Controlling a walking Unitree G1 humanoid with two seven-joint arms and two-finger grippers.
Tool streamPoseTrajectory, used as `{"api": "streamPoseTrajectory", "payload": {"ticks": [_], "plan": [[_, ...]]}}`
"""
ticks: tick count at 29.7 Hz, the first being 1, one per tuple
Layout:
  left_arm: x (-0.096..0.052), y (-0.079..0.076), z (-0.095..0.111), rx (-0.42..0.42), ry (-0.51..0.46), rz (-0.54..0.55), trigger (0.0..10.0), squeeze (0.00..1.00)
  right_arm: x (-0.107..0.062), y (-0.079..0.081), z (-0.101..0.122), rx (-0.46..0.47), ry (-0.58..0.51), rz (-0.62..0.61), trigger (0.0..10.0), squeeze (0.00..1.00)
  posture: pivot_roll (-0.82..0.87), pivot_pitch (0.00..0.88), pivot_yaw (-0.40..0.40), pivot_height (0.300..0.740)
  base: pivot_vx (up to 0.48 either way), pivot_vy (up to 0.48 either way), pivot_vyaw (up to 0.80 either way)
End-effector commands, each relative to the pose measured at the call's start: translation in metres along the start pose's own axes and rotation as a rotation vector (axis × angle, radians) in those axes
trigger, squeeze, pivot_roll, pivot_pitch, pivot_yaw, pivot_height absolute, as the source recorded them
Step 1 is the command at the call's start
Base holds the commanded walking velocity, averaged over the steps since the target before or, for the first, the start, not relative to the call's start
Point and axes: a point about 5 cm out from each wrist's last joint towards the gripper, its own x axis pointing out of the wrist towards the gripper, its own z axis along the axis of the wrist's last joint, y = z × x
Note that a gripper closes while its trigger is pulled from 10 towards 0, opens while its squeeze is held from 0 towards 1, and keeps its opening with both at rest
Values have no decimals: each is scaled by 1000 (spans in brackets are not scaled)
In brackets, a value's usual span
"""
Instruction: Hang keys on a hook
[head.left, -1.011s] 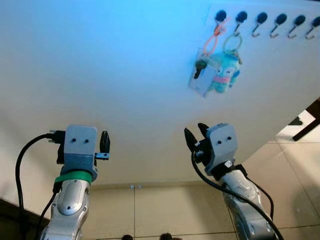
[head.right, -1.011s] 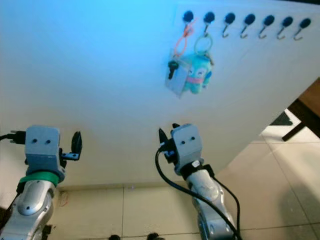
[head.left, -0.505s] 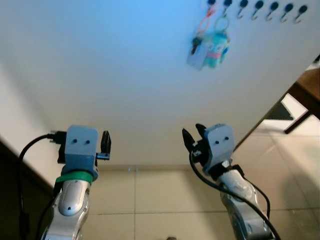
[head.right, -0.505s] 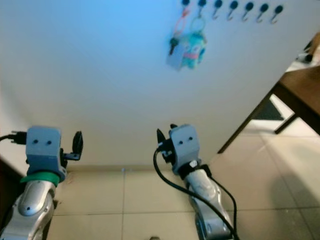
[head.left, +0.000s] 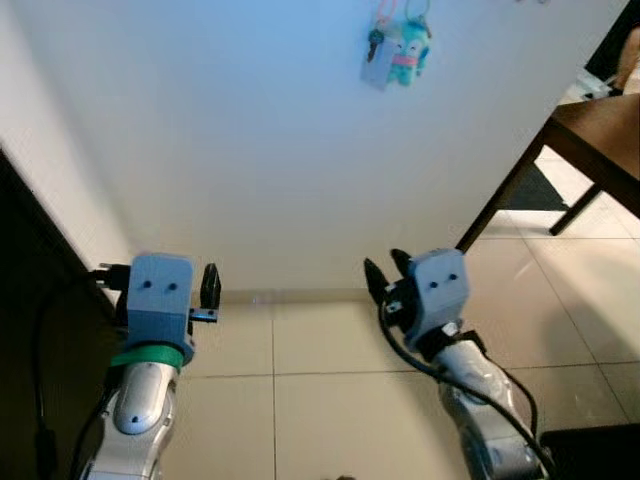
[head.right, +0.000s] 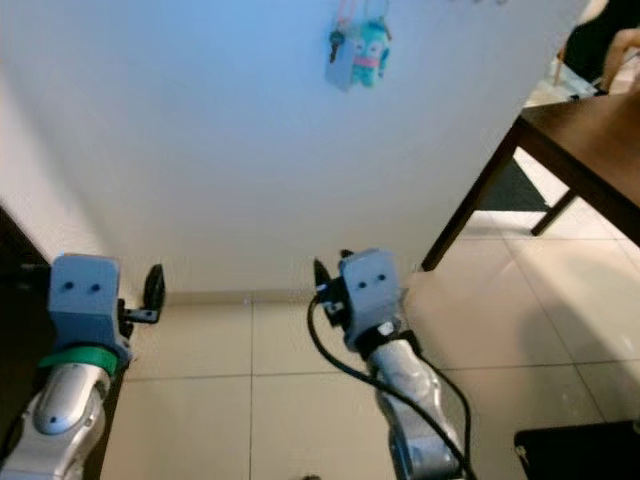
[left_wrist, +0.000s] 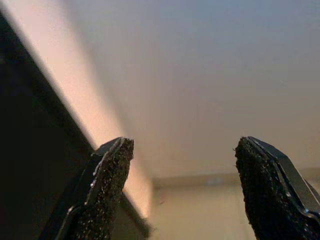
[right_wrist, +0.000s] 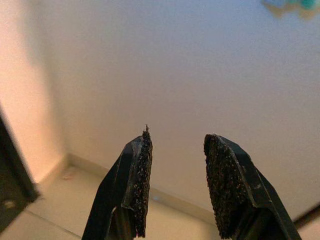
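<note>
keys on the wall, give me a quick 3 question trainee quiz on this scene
1. True or false: the keys hang on the wall beside a teal plush keychain.
2. Which hand is holding something? A) left hand B) right hand C) neither
3. What dark furniture stands at the robot's right, past the wall's end?

Key: 1 true. 2 C, both are open and empty, held low above the tiled floor. 3 a dark wooden table.
</note>
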Motion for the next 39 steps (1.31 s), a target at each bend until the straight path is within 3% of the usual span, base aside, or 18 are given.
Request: {"api": "streamPoseTrajectory", "payload": {"ticks": [1,8,13,14,17,26,39], "plan": [[-2,-4,-3,-10,19,-24,10000,0,-4,-3,-6,8,23,-13,10000,0,-96,83,28,740,-319,0,-800],[-3,-10,-7,-33,73,-63,10000,0,-4,-4,-7,17,27,-18,10000,0,-95,84,30,740,-137,0,-800],[-2,-14,-7,2,80,-71,10000,0,-4,-4,-7,21,30,-20,10000,0,-94,84,30,740,0,0,-800],[-3,-18,-11,-13,131,-92,10000,0,-4,-4,-7,24,32,-20,10000,0,-93,84,31,740,0,0,-800],[-4,-20,-12,-55,153,-117,10000,0,-4,-4,-7,25,33,-21,10000,0,-94,84,31,740,0,0,-800],[-2,-11,-6,-55,89,-122,10000,0,-4,-4,-8,31,36,-22,10000,0,-92,84,32,740,0,0,-800],[-3,-13,-4,-74,90,-149,10000,0,-4,-4,-8,32,38,-24,10000,0,-89,96,34,740,0,0,-800]]}}
